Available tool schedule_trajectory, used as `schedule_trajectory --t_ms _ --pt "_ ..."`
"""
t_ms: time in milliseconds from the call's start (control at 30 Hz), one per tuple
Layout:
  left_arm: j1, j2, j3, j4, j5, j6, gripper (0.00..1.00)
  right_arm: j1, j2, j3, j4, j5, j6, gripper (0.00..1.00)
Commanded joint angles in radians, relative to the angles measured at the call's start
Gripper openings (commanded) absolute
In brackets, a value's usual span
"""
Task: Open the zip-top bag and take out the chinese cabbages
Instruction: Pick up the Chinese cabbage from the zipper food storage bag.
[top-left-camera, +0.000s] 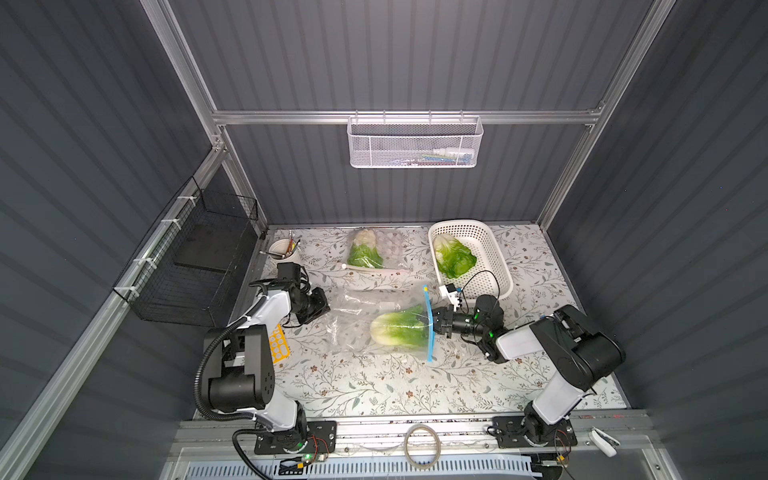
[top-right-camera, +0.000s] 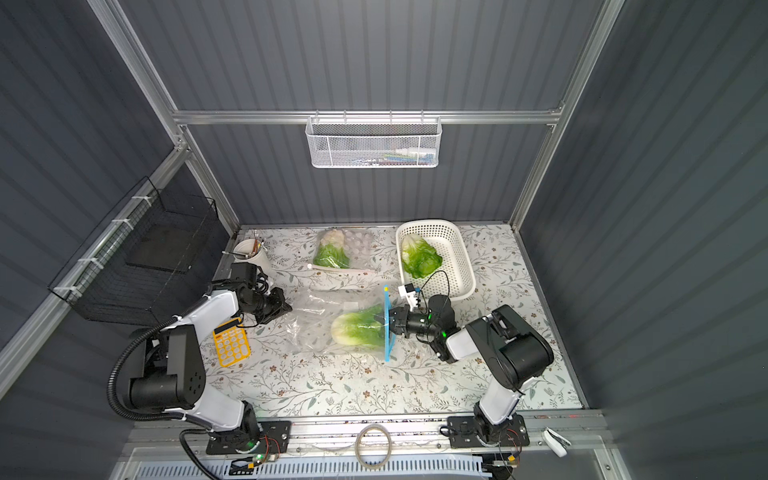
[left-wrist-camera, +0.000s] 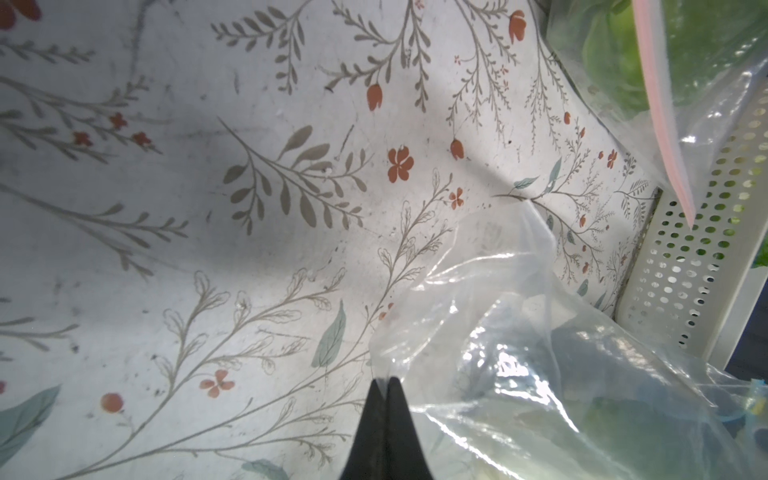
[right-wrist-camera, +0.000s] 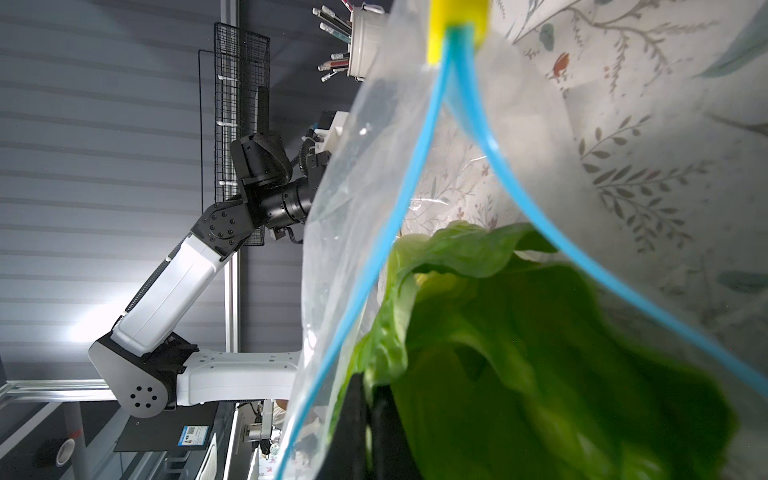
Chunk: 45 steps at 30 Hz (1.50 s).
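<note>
While the left pincer (left-wrist-camera: 384, 380) pinches the zip-top bag's (top-left-camera: 353, 320) closed end, the right pincer (top-left-camera: 441, 324) — clamped on the cabbage's (top-left-camera: 399, 330) green tips, mid-bench (top-left-camera: 374, 386) — should pull straight toward the bench's right edge, slowly, lest leaves tear.

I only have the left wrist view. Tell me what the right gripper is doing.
Observer: Right gripper is inside the bag mouth, shut on the cabbage by its green tip.
Operator: Report the zip.
Observer: Zip is open; its blue tracks stand apart in the right wrist view.
Operator: Count cabbages already out.
Observer: One: the second cabbage lies in the basket.
</note>
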Motion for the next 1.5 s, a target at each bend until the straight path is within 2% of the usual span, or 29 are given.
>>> schedule_trajectory --t_ms 0,233,467,567,1467 --pt "0.011 -0.025 0.003 -0.027 -0.019 -0.006 0.00 -0.012 -0.051 -0.007 -0.072 -0.022 -0.057 0.00" --pt "0.015 -0.027 0.004 -0.030 -0.028 -0.008 0.00 -0.027 -0.186 -0.003 -0.313 -0.015 -0.176 0.00" --pt "0.016 -0.024 0.004 -0.034 -0.033 -0.009 0.00 -0.036 -0.371 0.032 -0.654 0.049 -0.347 0.00" --pt "0.016 -0.024 0.004 -0.034 -0.033 -0.009 0.00 -0.042 -0.445 0.039 -0.744 0.070 -0.389 0.00" --pt "0.017 0.002 0.013 -0.056 -0.046 -0.009 0.00 -0.146 -0.885 0.086 -1.216 0.193 -0.557 0.00"
